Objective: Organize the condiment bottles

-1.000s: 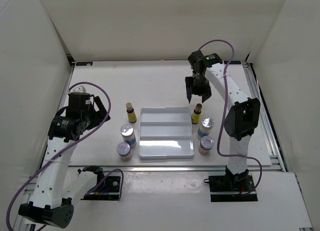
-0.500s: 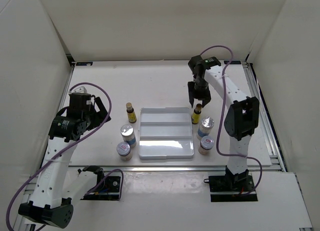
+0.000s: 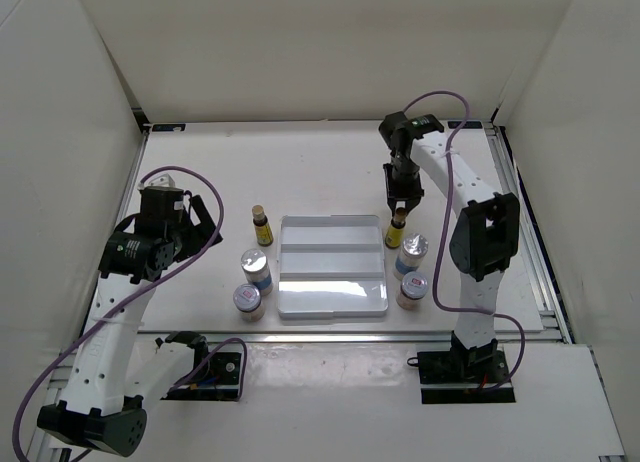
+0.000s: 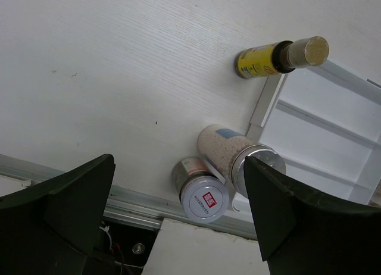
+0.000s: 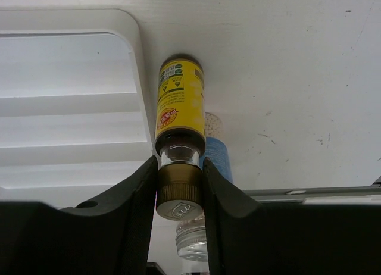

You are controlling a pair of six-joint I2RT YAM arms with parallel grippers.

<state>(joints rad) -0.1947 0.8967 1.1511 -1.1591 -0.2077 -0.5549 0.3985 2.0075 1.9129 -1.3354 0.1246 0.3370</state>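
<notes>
Condiment bottle [image 5: 180, 114], an amber one, had your right tool [image 5: 180, 188] clamped on its cap, upright just beside the white rack's [image 3: 331, 265] right edge. One blue-labelled bottle [image 3: 411, 253] and one red-labelled bottle [image 3: 411, 290] stood nearer you. A matching trio [image 3: 257, 269] lined the left edge, six in all. Your left tool [image 4: 178, 162] hung, fingers wide apart, over open tabletop [image 3: 300, 172] at left.

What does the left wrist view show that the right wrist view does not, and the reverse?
Only left wrist: the open, empty left gripper and, beyond it, the left amber bottle, left blue bottle and red bottle. Only right wrist: the right gripper shut on the cap of the right amber bottle, with the right blue bottle behind it. Both: the white rack and the table.
</notes>
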